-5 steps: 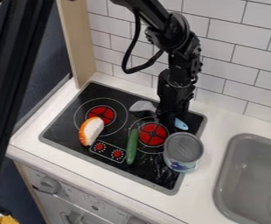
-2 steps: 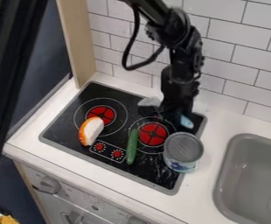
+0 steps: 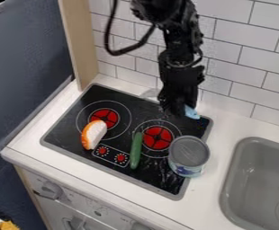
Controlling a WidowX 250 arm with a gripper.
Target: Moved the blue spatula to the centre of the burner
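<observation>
The black end effector (image 3: 177, 110) hung over the back part of the stove top (image 3: 121, 168) and had the blue spatula (image 3: 191, 112) in its grip. From where I stood, the spatula's smooth, rounded blue end poked out just to the right of the end effector, and a pale grey, flat part stuck out to the left. The spatula was behind the nearer burner (image 3: 157, 138), off its centre.

That burner, a flat red disc ringed by thin white lines, lay in front of the end effector. The other red burner (image 3: 104, 117) was farther off to its left, with a toy bread slice (image 3: 94, 134), white-faced and curved along its orange crust, overlapping its outer ring. Forward of the end effector and slightly left lay a slim green cucumber (image 3: 136, 151). Forward and to the right stood a round can (image 3: 189, 156) with a grey, ridged top and a pale, blue-patterned side. The grey sink (image 3: 257, 179), smooth and round-cornered, was set into the white worktop (image 3: 224, 120) well to the right. Behind the end effector rose a wall of glossy white tiles (image 3: 244, 60).
</observation>
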